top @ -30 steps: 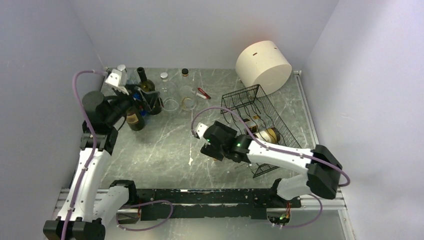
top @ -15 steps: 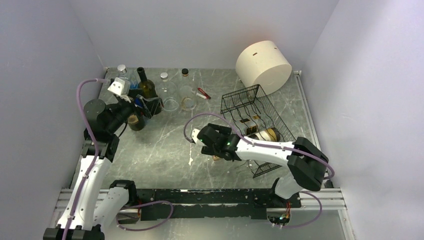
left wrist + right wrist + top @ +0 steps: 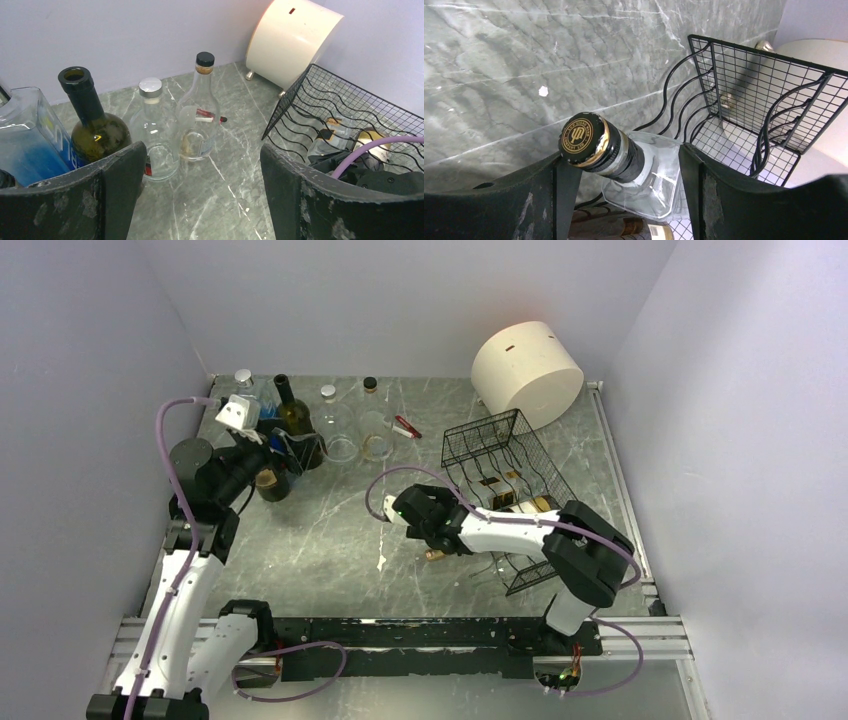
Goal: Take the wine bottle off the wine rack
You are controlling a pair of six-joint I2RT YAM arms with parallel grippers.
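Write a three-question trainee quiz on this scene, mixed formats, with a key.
1. True or false: the right tool straddles the neck of the black-capped bottle lying in the wine rack.
2. The cream cylinder sits: A) beyond the rack, at the far right; B) between the arm bases; C) inside the rack.
3. Which tool has nothing between its fingers?
Key: 1 true; 2 A; 3 the left tool.
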